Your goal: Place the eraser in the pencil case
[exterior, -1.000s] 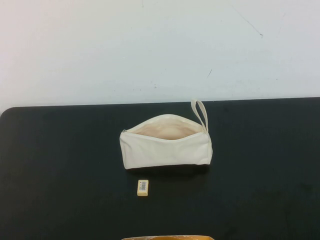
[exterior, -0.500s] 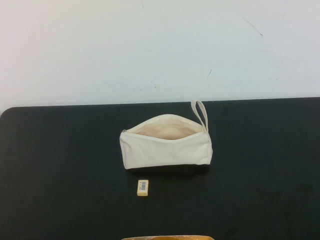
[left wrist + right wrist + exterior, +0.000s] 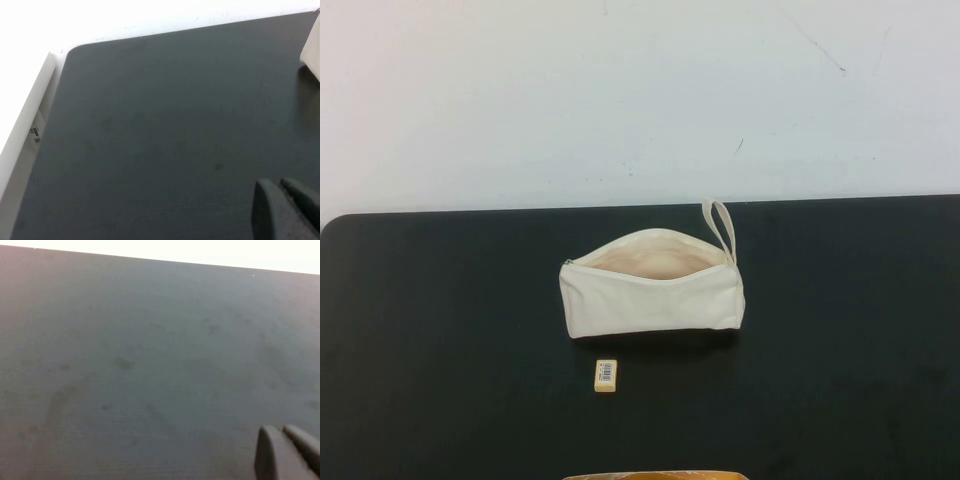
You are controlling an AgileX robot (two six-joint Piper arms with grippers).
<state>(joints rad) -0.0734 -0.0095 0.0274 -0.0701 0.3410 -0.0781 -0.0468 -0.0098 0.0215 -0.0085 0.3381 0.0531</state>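
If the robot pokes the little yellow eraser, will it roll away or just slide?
Probably slide: the eraser is a flat block lying on the black table, with no round sides. It looks tiny beside the pencil case, so likely light and easily nudged. The left gripper and right gripper sit shut near the table, away from it.

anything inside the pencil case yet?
Only pale lining shows through the open zip of the pencil case; its front wall hides the bottom. The eraser lies outside on the table. Left gripper and right gripper hang over bare table.
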